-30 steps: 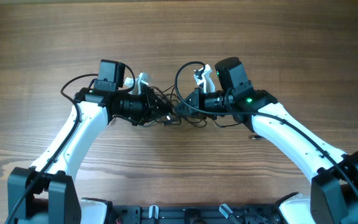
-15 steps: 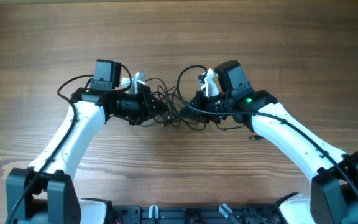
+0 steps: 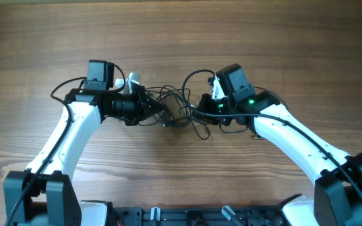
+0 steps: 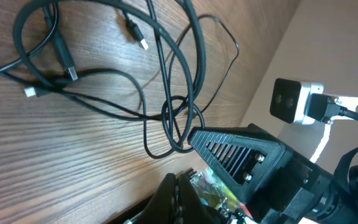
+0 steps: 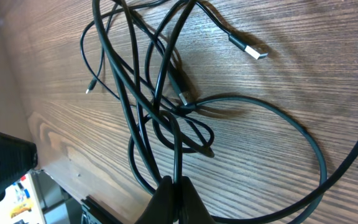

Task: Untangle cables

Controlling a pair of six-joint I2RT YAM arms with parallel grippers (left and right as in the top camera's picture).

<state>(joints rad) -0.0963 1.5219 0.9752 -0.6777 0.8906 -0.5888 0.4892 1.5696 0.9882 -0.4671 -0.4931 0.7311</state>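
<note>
The cables (image 3: 178, 105) are thin black cords lying in a loose tangle on the wooden table between my two grippers. My left gripper (image 3: 160, 113) is at the tangle's left edge. In the left wrist view its fingers (image 4: 174, 186) are pressed shut on nothing, with crossed loops (image 4: 176, 118) just ahead. My right gripper (image 3: 198, 112) is at the tangle's right edge. In the right wrist view it (image 5: 174, 184) is shut on one black cable (image 5: 178, 143) that runs up into the knot. A silver-tipped plug (image 5: 253, 50) lies free.
The right arm's black wrist body (image 4: 241, 155) and white camera (image 4: 294, 102) sit close ahead of the left gripper. Small plug ends (image 4: 140, 40) lie on the wood. The arm bases stand at the table's near edge (image 3: 181, 216).
Both arms have drawn apart, the left one leftward and the right one slightly rightward. The tangle between them has stretched and spread into looser loops.
</note>
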